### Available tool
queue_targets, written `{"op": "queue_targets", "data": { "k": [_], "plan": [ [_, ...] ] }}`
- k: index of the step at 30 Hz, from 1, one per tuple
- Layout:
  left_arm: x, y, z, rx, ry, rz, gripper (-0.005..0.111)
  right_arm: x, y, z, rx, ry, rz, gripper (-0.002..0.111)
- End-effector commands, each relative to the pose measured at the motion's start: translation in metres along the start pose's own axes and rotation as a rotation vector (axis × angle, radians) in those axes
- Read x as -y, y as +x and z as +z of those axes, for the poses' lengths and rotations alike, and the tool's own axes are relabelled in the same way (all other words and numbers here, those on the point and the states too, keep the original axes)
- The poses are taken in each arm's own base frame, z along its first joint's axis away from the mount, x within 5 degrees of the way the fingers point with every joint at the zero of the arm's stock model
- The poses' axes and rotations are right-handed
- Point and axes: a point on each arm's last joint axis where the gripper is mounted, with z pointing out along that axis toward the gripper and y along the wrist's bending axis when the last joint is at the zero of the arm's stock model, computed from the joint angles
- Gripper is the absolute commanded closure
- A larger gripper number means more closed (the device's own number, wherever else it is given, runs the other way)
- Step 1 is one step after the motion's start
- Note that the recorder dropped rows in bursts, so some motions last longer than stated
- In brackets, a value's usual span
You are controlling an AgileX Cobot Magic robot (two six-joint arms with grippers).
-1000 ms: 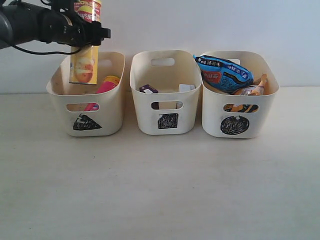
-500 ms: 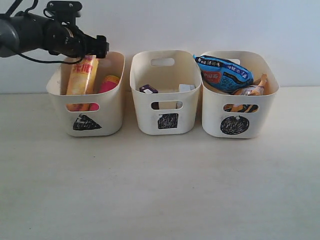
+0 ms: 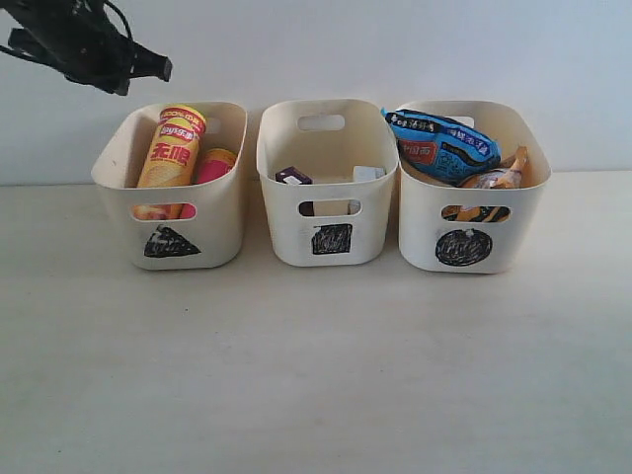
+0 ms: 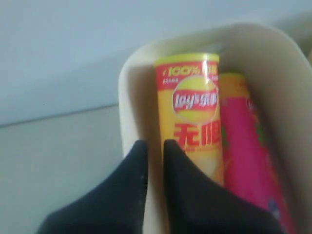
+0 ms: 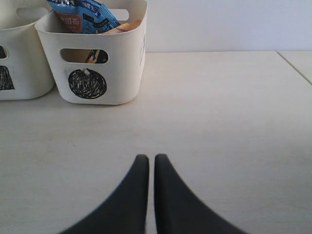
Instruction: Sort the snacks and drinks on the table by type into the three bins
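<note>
The orange-yellow Lay's tube [image 3: 173, 148] leans in the triangle bin [image 3: 215, 229] beside the pink tube [image 3: 213, 165]. My left gripper [image 3: 158, 69] hovers above and left of that bin, its fingers nearly together and holding nothing. In the left wrist view the gripper [image 4: 152, 144] sits over the bin's rim, with the yellow tube [image 4: 192, 117] and pink tube [image 4: 243, 146] beyond it. The square bin [image 3: 286, 232] holds the purple carton [image 3: 293, 177] and white carton [image 3: 367, 174]. The circle bin [image 3: 420, 232] holds the blue bag [image 3: 444, 146] and orange bag [image 3: 499, 178]. My right gripper [image 5: 148, 157] is shut over the table, out of the exterior view.
The three bins stand in a row at the back of the beige table [image 3: 316, 365], against a white wall. In the right wrist view the circle bin [image 5: 122, 63] is ahead and to one side, and the table's edge [image 5: 295, 66] shows beyond it.
The left gripper let go of the orange-yellow tube, which dropped into the triangle bin and now leans there. The gripper has risen, pulled away to the left and closed.
</note>
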Motion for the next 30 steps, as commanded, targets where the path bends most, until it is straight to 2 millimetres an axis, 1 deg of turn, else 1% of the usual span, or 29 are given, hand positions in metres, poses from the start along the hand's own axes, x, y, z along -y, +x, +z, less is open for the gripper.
{"op": "queue_targets", "data": {
  "k": [1,3,6,11,16,20,25,30],
  "plan": [
    [-0.006,0.01,-0.031,-0.099,-0.008,0.01,0.101,0.0,0.001,0.0,0.005,0.003,0.0,0.107],
    [-0.007,0.016,-0.041,-0.115,-0.006,0.011,0.101,0.0,0.001,0.0,0.005,0.003,0.0,0.107],
    [-0.011,0.024,-0.065,-0.096,-0.003,0.012,0.101,0.0,0.001,0.0,0.005,0.003,0.0,0.107],
    [-0.014,0.043,-0.098,-0.071,0.013,0.009,0.101,0.0,0.001,0.0,0.005,0.003,0.0,0.107],
    [-0.015,0.074,-0.124,-0.067,0.03,0.005,0.101,0.0,0.001,0.0,0.005,0.003,0.0,0.107],
    [-0.016,0.103,-0.152,-0.036,0.049,-0.009,0.101,0.0,0.0,0.0,0.011,0.003,0.0,0.107],
    [-0.015,0.136,-0.181,0.049,0.098,-0.058,0.101,0.0,0.0,0.0,0.011,0.003,0.0,0.107],
    [-0.014,0.164,-0.202,0.091,0.127,-0.095,0.101,0.0,0.0,0.0,0.011,0.003,0.0,0.107]
  ]
}}
